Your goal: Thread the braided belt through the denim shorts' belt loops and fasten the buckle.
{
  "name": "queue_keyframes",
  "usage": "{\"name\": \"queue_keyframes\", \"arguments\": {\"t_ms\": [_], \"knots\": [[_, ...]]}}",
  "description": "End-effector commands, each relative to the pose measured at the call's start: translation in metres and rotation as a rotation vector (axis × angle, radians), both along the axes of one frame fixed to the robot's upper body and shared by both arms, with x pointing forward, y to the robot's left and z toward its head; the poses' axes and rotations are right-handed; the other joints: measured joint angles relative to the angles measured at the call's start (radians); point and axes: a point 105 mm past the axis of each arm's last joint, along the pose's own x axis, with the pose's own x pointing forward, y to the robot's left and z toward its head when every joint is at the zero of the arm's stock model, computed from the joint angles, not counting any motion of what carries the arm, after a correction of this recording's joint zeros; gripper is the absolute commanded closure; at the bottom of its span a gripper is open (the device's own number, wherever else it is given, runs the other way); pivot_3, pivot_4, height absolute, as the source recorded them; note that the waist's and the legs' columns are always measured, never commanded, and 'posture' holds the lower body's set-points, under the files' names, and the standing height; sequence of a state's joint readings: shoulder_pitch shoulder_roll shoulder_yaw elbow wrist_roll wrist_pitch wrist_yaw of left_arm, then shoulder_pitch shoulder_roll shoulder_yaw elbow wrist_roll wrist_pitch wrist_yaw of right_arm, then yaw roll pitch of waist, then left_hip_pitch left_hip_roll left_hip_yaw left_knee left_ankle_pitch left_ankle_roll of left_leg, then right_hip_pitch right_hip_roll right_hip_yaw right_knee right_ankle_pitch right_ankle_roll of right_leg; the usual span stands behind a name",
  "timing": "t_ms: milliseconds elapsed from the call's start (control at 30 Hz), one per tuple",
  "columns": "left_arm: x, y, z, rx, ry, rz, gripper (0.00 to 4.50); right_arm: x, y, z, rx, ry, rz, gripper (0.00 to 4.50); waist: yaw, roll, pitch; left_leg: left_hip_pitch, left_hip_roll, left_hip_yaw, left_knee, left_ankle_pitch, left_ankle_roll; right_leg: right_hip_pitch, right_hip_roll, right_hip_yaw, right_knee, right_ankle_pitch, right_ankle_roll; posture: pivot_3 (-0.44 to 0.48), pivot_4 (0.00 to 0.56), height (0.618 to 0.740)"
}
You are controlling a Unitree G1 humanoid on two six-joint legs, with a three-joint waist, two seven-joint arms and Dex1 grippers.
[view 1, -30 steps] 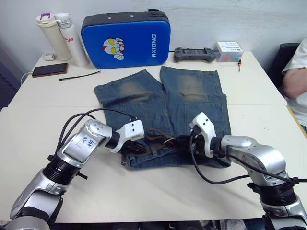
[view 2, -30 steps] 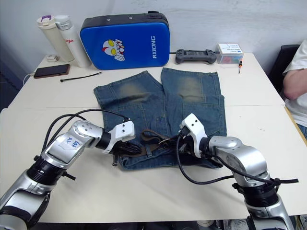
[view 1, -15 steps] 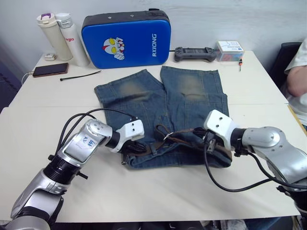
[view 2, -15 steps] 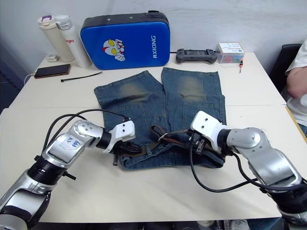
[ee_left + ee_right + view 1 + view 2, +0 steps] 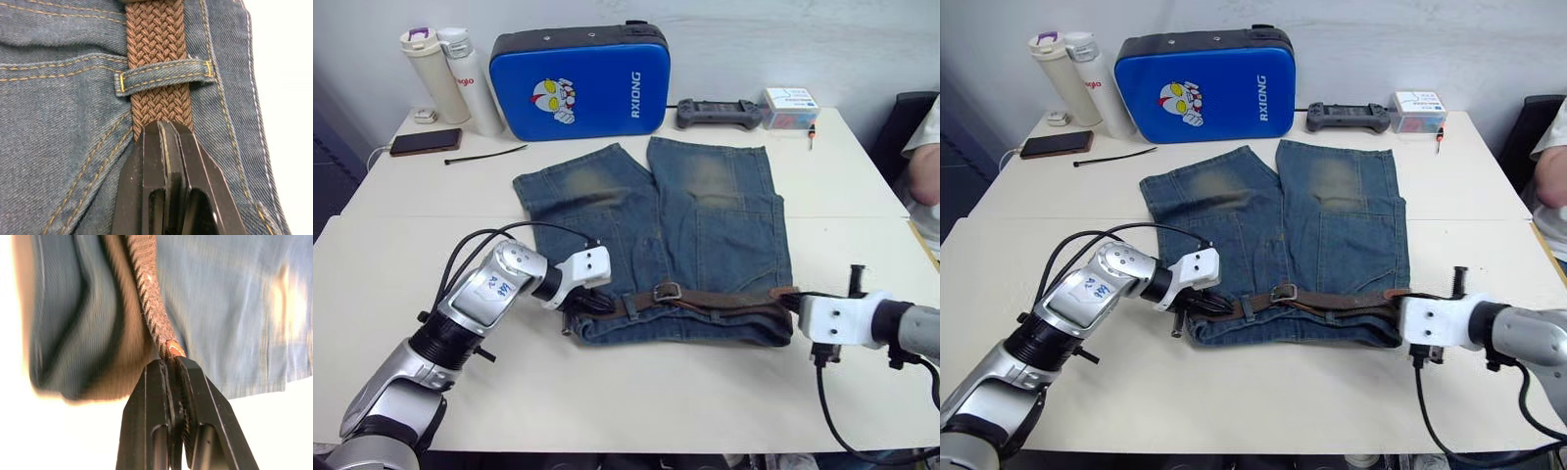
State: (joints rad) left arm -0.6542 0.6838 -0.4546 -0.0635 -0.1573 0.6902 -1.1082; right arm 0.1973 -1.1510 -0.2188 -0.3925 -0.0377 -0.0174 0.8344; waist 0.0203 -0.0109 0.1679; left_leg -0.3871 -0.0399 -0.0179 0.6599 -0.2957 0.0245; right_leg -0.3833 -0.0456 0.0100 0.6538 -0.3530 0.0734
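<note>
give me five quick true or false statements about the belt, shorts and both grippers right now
1. The right gripper is shut on the braided belt's tan tip. True.
2. The belt lies coiled on the blue case. False: it runs straight along the waistband of the denim shorts.
3. The left gripper pinches the belt just short of a belt loop. True.
4. The buckle hangs off the table edge. False: it lies on the waistband.
5. The shorts are folded in half. False: they lie spread flat.
</note>
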Motion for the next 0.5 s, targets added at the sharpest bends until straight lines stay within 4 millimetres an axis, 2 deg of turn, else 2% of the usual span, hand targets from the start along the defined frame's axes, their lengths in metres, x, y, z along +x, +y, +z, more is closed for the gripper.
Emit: {"name": "queue_keyframes", "arguments": {"t_ms": [33,200,433,500], "knots": [[-0.012,0.024,-0.028,0.107,0.092,0.033,4.5,0.003,-0.043,-0.008,-0.1,-0.135,-0.092,4.47,-0.001,0.0,0.0,0.001,0.0,0.0,0.0,0.0,0.0,0.001,0.0,0.0,0.0,0.0,0.0,0.0,0.15,0.74],[-0.018,0.032,-0.03,0.123,0.108,0.036,4.5,-0.004,-0.048,-0.03,-0.084,-0.122,-0.094,4.47,-0.005,0.0,0.0,0.002,0.0,0.0,-0.001,0.001,-0.002,0.002,0.001,0.0,-0.001,0.0,0.0,0.0,0.15,0.74],[-0.01,0.035,-0.024,0.112,0.071,0.059,4.5,-0.004,-0.042,-0.034,0.028,-0.098,-0.107,4.47,-0.007,0.0,0.0,0.012,0.0,0.001,-0.007,0.0,0.0,0.011,0.001,0.001,-0.004,0.0,0.0,0.0,0.15,0.74],[-0.007,0.036,-0.019,0.112,0.055,0.058,4.5,-0.003,-0.041,-0.029,0.066,-0.106,-0.114,3.68,-0.009,0.0,0.0,0.013,0.001,0.001,-0.008,0.0,0.0,0.011,0.001,0.001,-0.004,-0.001,-0.001,0.0,0.15,0.74]]}}
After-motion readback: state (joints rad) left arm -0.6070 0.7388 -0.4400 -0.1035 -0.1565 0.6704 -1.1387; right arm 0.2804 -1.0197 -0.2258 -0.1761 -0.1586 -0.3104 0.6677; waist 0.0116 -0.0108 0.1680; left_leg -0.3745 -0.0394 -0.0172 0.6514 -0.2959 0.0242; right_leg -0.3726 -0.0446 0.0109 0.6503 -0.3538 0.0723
